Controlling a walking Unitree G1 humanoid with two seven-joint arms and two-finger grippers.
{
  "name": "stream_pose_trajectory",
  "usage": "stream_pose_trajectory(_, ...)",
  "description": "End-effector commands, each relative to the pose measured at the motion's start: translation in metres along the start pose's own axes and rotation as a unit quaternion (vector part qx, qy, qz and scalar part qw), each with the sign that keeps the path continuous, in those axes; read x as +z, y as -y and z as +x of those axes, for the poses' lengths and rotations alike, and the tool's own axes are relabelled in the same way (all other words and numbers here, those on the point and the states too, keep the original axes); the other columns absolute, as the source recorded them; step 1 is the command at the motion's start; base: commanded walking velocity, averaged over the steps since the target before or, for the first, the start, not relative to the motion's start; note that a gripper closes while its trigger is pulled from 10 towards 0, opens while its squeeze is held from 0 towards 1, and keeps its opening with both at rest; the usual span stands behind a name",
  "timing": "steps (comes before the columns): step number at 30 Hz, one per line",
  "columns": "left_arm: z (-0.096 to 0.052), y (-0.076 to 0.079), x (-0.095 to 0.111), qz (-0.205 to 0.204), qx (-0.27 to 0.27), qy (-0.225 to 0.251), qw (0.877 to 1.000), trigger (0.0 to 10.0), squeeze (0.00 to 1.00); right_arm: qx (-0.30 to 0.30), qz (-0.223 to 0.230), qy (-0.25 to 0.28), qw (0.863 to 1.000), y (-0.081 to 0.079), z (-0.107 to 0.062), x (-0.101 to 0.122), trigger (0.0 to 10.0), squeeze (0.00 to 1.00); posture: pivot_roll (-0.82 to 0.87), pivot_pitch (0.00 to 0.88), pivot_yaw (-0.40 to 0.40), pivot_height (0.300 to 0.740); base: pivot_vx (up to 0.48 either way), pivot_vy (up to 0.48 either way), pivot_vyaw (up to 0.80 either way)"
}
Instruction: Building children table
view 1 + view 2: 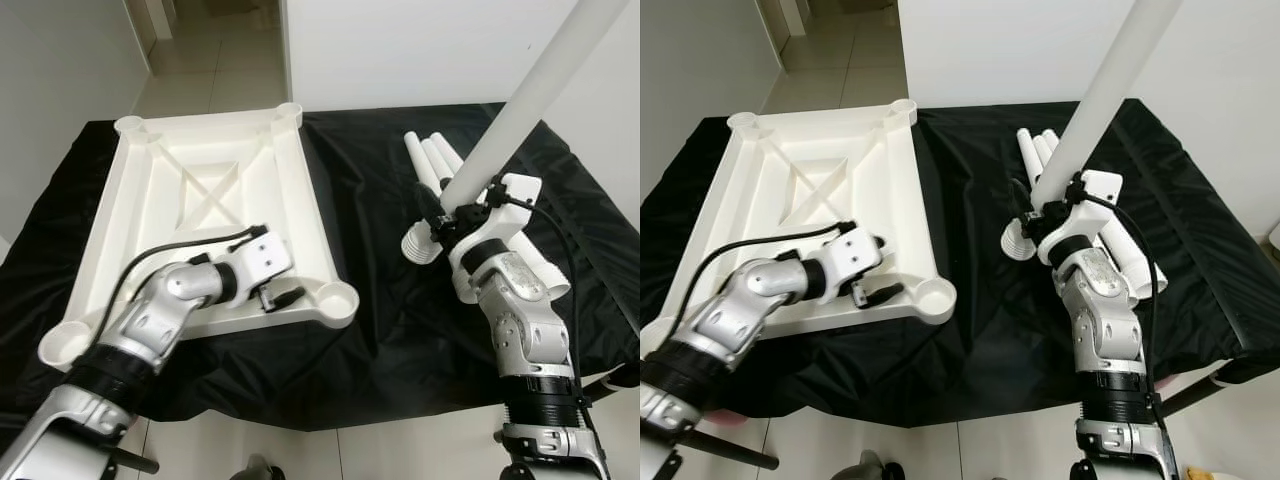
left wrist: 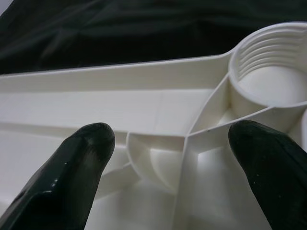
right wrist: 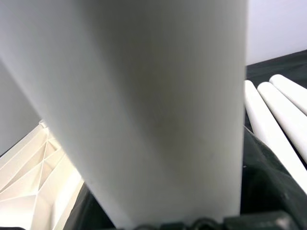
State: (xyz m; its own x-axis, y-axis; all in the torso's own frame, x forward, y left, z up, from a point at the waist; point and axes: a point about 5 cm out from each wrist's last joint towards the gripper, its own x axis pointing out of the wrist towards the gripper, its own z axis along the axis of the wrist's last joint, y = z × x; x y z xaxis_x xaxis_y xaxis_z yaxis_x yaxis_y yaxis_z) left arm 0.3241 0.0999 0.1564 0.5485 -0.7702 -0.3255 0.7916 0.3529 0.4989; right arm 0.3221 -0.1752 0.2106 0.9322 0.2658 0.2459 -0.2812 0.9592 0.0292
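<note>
A white plastic rectangular tabletop [image 1: 205, 215] lies upside down on a black cloth [image 1: 380, 300] covering the work surface, its ribbed underside facing up and a round threaded socket [image 2: 268, 72] at each corner. The left gripper [image 1: 278, 296] rests inside the tabletop's near edge, just beside the near right corner socket, with its two black fingers [image 2: 72, 167] spread wide and nothing between them. To the right of the tabletop, well apart from it, the right gripper [image 1: 450, 212] is clamped around the lower end of a long white cylindrical table leg [image 1: 530, 95], holding it tilted up and away over the cloth. Three more white legs [image 1: 432, 160] lie side by side on the cloth just behind that gripper, beyond the tabletop's right edge.
</note>
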Motion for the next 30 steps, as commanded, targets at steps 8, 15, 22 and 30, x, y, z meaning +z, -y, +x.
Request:
stream_pose_trajectory(8,0.013,0.0,0.008,0.005,0.042,0.012,0.999,10.0,0.0,0.0,0.009,0.013,1.0,-0.002,-0.001,0.005,10.0,0.0,-0.07,0.106,0.071,0.74,0.0,0.0,0.0)
stream_pose_trajectory(15,0.017,-0.004,0.014,0.002,0.052,0.026,0.998,10.0,0.0,-0.002,0.011,0.016,1.0,-0.002,0.001,0.006,10.0,0.0,-0.07,0.102,0.068,0.74,0.0,0.0,0.0)
stream_pose_trajectory(22,-0.004,-0.028,0.027,-0.064,0.105,0.087,0.989,10.0,0.0,0.05,0.015,0.005,0.999,-0.019,0.004,0.005,10.0,0.0,-0.06,0.095,0.057,0.74,0.0,0.0,0.0)
stream_pose_trajectory(30,-0.022,-0.046,0.035,-0.156,0.179,0.146,0.961,10.0,0.0,0.123,0.007,-0.024,0.992,-0.046,0.011,0.002,10.0,0.0,-0.04,0.086,0.032,0.74,0.0,0.0,0.0)
